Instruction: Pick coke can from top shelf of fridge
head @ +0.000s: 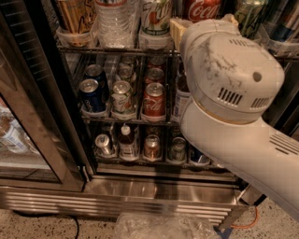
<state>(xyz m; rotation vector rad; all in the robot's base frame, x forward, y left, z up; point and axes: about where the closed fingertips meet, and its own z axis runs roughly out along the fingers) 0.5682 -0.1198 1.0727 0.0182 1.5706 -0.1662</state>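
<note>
The coke can (202,8), red with white script, stands on the top shelf (117,49) of the fridge (70,116), at the frame's top edge, so only its lower part shows. My gripper (203,23) is right below and in front of it, mostly hidden behind my big white wrist housing (231,70). One tan fingertip (176,29) shows left of the can and another (230,18) right of it, with small gaps to the can, so the gripper is open around it. A green-and-white can (156,18) stands just to the left.
A water bottle (114,21) and a tan can (74,16) also stand on the top shelf. Lower racks hold another red can (153,99), a dark blue can (91,94) and small bottles. The open glass door (28,140) is at left. Clear plastic (163,227) lies on the floor.
</note>
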